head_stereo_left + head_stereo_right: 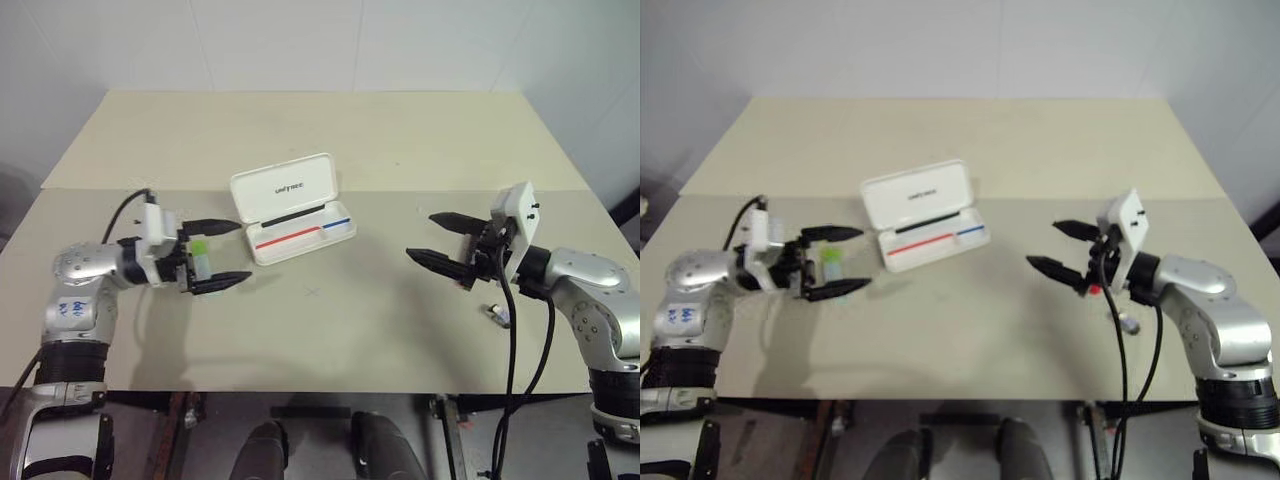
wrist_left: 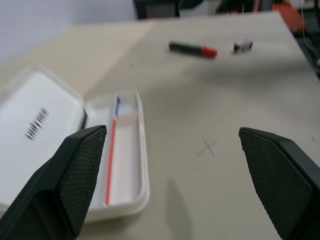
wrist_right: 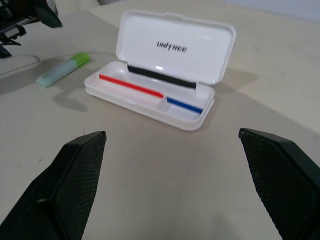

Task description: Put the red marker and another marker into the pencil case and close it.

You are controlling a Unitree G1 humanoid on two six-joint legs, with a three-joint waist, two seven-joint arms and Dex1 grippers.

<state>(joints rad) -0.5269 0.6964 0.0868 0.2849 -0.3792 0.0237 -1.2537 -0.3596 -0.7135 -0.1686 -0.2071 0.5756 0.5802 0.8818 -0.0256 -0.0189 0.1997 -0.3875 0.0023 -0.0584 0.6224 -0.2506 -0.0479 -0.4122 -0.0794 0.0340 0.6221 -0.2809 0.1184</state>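
Here, the rounded white plastic pencil case (image 3: 165, 80) gapes open.

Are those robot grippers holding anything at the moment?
No, nothing is held. The left gripper and right gripper are both open and empty above the table, and the green marker lies loose on it.
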